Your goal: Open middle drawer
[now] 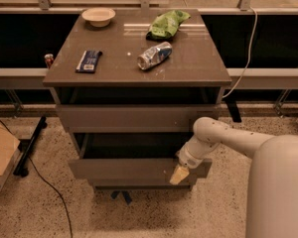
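The middle drawer [124,169], a wide grey-brown flat front, stands pulled out from the cabinet, with a dark gap showing behind its top edge. The uppermost drawer [134,118] above it is pushed in. Only a thin strip of the lowest drawer [139,186] shows under the pulled-out front. My gripper [179,174], with a pale yellow tip, is against the right part of the middle drawer's front, at its top edge. My white arm [228,138] reaches to it from the lower right.
On the cabinet top lie a bowl [98,16], a green bag [168,24], a crushed silver can [154,56] and a dark packet [88,61]. A cardboard box [0,152] and a black cable [49,187] are on the floor at left.
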Robot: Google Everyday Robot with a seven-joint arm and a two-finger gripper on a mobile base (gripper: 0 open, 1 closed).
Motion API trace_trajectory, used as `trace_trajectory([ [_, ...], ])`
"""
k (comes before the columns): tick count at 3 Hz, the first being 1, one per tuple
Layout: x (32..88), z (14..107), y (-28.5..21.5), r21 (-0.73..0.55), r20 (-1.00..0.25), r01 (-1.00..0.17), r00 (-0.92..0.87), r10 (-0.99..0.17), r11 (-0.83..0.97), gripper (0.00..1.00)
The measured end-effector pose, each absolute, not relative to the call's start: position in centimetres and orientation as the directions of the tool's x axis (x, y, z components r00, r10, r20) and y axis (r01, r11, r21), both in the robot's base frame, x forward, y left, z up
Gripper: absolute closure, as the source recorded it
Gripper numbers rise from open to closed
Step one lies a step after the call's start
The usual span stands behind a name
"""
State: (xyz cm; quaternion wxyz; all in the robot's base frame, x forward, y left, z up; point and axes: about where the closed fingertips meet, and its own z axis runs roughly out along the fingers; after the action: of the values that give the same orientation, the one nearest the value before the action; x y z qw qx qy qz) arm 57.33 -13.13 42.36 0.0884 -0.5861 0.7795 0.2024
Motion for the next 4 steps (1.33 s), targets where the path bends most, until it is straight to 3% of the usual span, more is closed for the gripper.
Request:
trace_trajectory([
  [1, 57.0, 42.4, -13.2, 0.216, -0.373, -0.948, -0.300, -0.878, 0.232, 0.66],
  [2, 53.3, 42.3, -13.5, 0.266, -0.363, -0.923, -0.364, -0.858, 0.279, 0.62],
  [3, 50.5, 42.5, -13.6, 0.305, -0.361, -0.895, -0.426, -0.829, 0.327, 0.38],
  [4, 45.2, 41.7, -12.9, 0.392, -0.354, -0.792, -0.599, -0.718, 0.467, 0.08],
])
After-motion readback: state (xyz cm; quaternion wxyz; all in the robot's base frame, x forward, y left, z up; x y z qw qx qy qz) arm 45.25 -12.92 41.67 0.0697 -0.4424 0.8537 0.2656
